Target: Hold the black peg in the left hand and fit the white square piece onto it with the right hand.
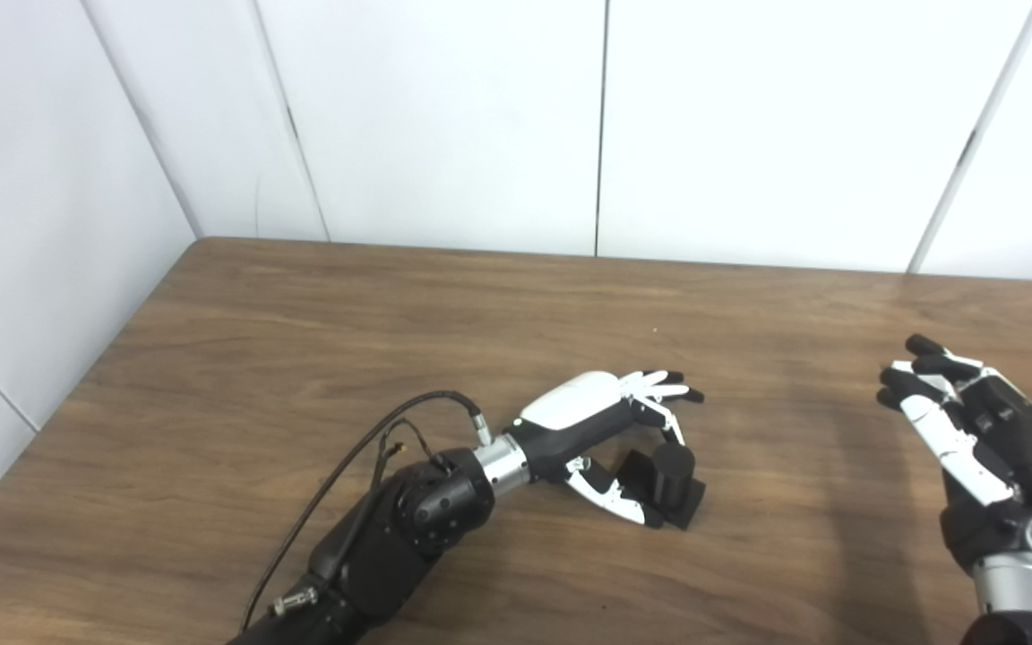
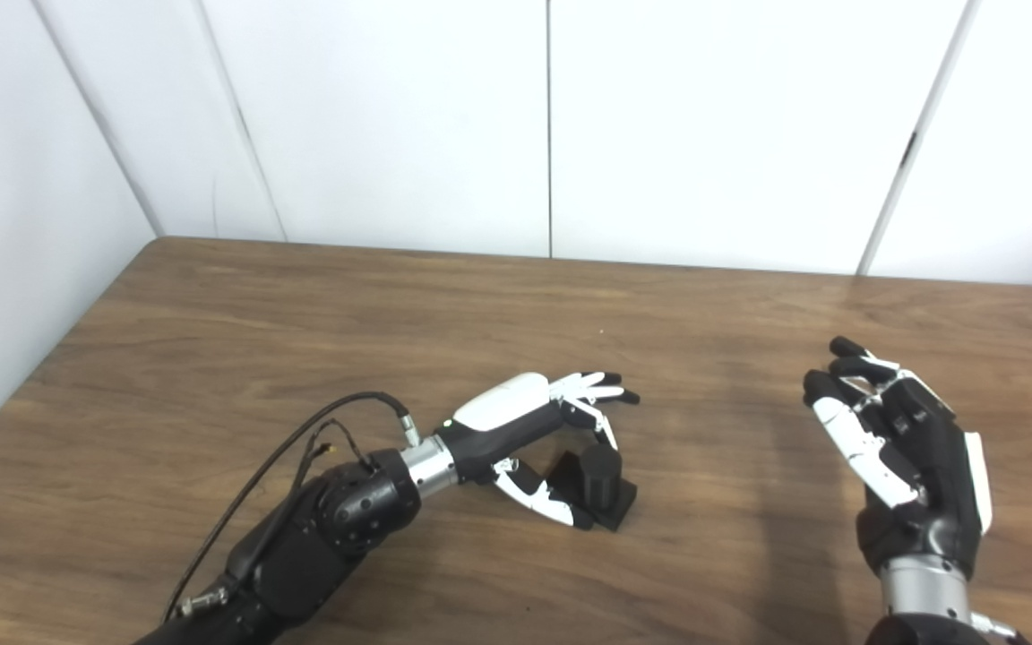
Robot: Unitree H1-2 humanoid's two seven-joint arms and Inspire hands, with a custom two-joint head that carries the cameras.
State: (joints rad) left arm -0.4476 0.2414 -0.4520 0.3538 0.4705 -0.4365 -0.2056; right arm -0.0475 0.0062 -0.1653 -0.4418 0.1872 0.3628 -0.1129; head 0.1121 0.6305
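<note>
Black peg (image 1: 675, 466) first: a short dark cylinder standing upright on its square black base, sitting on the wooden table (image 1: 319, 340) just below the middle of the frame. Its long axis points straight up, so anything fitted onto it has to come down from above.

My left hand (image 1: 610, 430) is right on it, reaching in from the lower left. The fingers (image 1: 664, 387) arch over the top and far side of the peg, the thumb (image 1: 610, 497) lies low along the near edge of the base, and the peg sits in the gap between them. I'm cupped around it, not squeezed; whether anything is actually touching the peg, I can't tell from either view. It is on the table, not lifted.

My right hand (image 2: 897, 448) stands well apart at the right edge of the frame, palm turned toward the centre, fingers loosely curled and spread, holding nothing. The peg lies to its left across bare wood.

The white square piece? I don't see it anywhere in these views. My call: the left closes first, since it is far nearer.
</note>
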